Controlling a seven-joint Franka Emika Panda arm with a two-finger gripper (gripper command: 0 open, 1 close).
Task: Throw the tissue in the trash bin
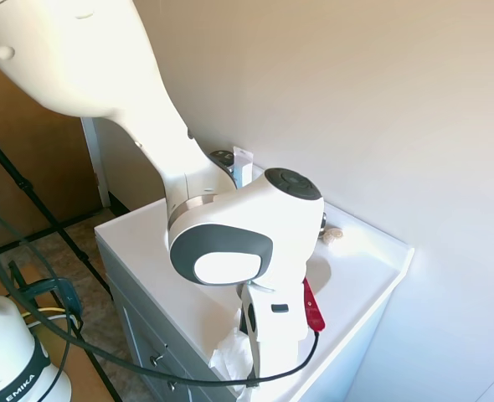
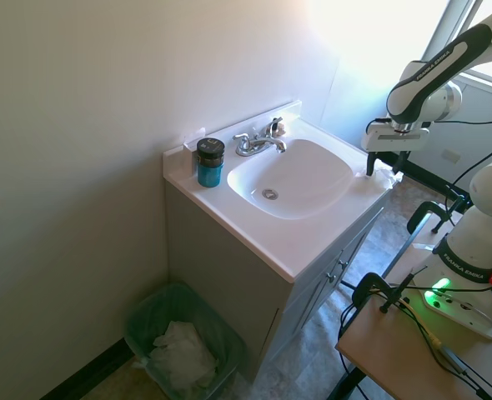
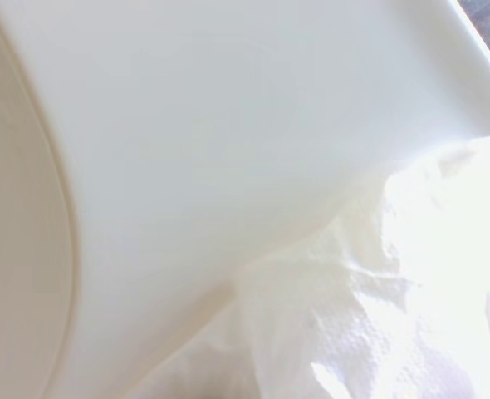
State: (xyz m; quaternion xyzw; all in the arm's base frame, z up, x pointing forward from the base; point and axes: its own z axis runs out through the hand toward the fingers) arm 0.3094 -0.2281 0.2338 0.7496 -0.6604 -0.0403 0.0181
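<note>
The tissue point(image 2: 391, 177) is a crumpled white wad on the vanity top's front corner, beside the basin. In the first exterior view the tissue point(image 1: 232, 355) hangs a little over the counter's edge, and the tissue point(image 3: 378, 316) fills the lower right of the wrist view. My gripper point(image 2: 386, 170) hangs right above it, open, with one dark finger point(image 2: 369, 163) on each side of the wad. The trash bin point(image 2: 143, 318) is a green-lined basket on the floor by the wall, at the vanity's other end, with crumpled white paper inside.
The vanity top point(image 2: 279, 242) holds a round sink basin point(image 2: 325, 162), a chrome faucet point(image 2: 258, 143) at the back and a blue jar with a dark lid point(image 2: 210, 162) near the wall corner. Cabinet drawers point(image 2: 333, 275) face the open floor.
</note>
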